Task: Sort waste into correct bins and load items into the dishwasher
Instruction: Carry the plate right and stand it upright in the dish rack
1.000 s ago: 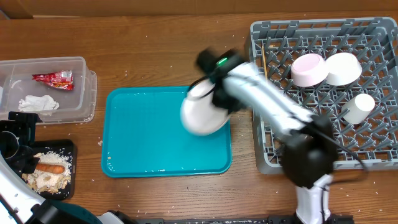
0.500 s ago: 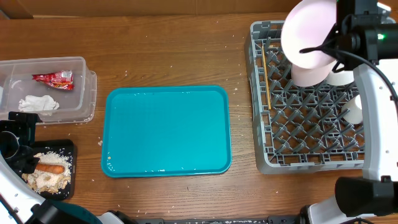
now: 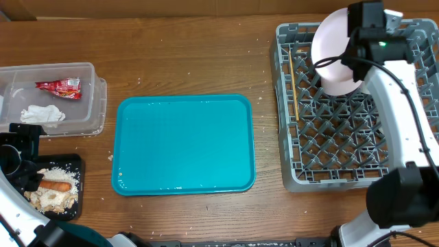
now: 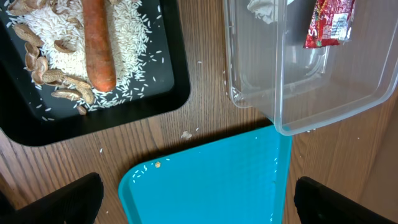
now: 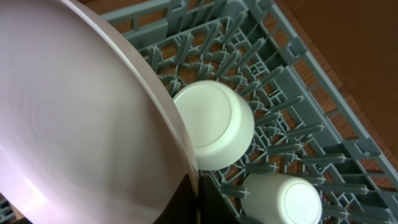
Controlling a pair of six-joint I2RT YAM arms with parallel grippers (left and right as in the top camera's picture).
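**While the plate (image 3: 333, 58) hangs tilted over the rack (image 3: 343, 151)**

At far left, the clear rectangular tub (image 3: 75, 110) holds a crinkled red wrapper (image 3: 60, 86) and a crumpled tissue (image 3: 41, 114). Below it, the flat black tray (image 3: 77, 165) carries a carrot stick (image 3: 55, 185) among pale crumbs (image 3: 51, 199). The left gripper (image 4: 202, 198) hangs there, jaws spread wide, gripping nothing. A smooth teal tray (image 3: 184, 144) lies at centre, with wooden table (image 3: 192, 55) showing all round it. At right, the right gripper (image 5: 198, 202) is clamped on the round white plate's rim above the pegged grey rack, with chopsticks (image 3: 293, 86) along the rack's left edge.

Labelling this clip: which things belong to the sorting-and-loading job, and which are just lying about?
Job: large white round plate, grey plastic dish rack, wooden chopsticks, white bowl, clear plastic tub, red snack wrapper, white tissue, black tray, orange carrot stick.
Lying about: teal plastic serving tray, wooden table.
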